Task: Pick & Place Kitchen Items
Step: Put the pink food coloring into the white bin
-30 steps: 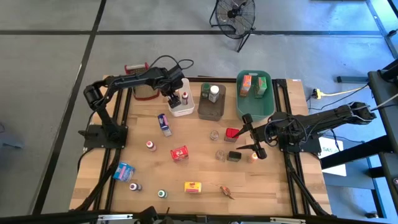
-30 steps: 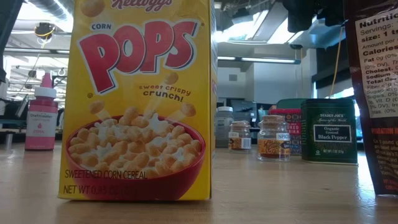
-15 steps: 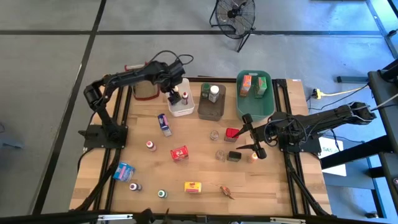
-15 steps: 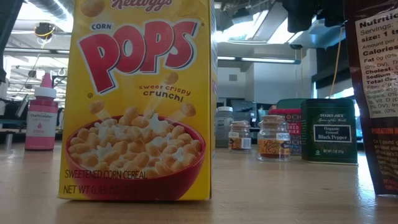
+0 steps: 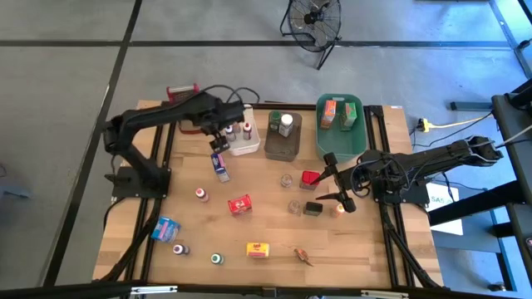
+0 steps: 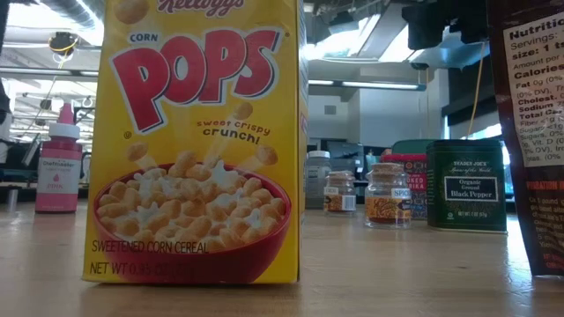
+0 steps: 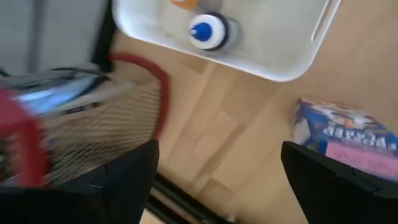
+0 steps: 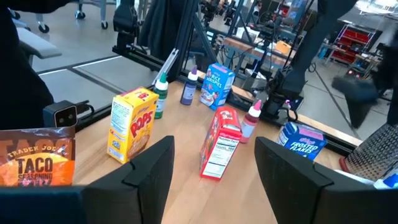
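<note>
The left gripper (image 5: 218,143), fingers spread and empty, has pulled back from the white tub (image 5: 242,146) near the table's (image 5: 274,224) far edge, leaving a blue-capped bottle (image 7: 204,31) inside, likely freeing it for the blue box (image 5: 219,166), while the right gripper (image 5: 332,188) waits part-open near the right edge.

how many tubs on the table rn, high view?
3, all along the far edge: white tub beside the left gripper, brown tub in the middle, green tub toward the right arm's side. None seems hidden.
</note>
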Controlling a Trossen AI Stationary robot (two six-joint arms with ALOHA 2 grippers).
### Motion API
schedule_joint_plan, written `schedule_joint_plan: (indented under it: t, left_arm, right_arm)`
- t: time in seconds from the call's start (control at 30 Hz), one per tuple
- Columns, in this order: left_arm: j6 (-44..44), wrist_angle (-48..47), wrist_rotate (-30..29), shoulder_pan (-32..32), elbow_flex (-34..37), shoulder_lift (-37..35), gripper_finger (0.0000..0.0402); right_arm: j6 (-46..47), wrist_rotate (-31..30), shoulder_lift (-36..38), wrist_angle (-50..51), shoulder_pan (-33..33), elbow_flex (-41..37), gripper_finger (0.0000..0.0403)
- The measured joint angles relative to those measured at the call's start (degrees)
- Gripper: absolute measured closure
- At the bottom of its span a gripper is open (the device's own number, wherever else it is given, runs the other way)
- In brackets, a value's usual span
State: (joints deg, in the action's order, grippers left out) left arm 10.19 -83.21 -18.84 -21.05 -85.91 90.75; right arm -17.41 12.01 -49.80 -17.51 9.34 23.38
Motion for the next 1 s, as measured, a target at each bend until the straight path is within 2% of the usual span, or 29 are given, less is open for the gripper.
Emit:
schedule_joint_plan:
  t: [0.13, 0.27, 0.47, 0.63, 0.77, 1.0]
  left_arm:
    - [0.85, -1.81, -2.41, 5.64, -0.02, -5.25, 0.0068]
    - [2.11, -2.03, -1.54, 11.24, 0.18, -10.07, 0.0068]
    - [10.08, -3.15, 2.4, 17.15, 0.22, -14.31, 0.0068]
    - [13.15, -5.95, 3.44, 22.05, 0.24, -15.4, 0.0068]
    - [13.81, -6.79, 3.23, 28.63, 0.24, -15.37, 0.0068]
    - [20.7, -6.8, -2.66, 37.94, 0.24, -15.37, 0.0068]
  right_arm:
    - [0.0, 0.0, 0.0, 0.06, 0.01, 0.0, 0.0178]
    - [-0.02, 0.0, 0.0, -0.31, 0.01, 0.01, 0.0178]
    - [-0.03, 0.0, 0.0, -0.38, 0.01, 0.02, 0.0178]
    - [-0.04, -1.34, 0.0, -0.51, 0.02, 0.02, 0.0178]
    - [-0.04, -2.85, 0.0, -0.42, 0.01, 0.02, 0.0178]
    - [-0.04, -2.84, 0.0, 0.41, 0.03, 0.0, 0.0178]
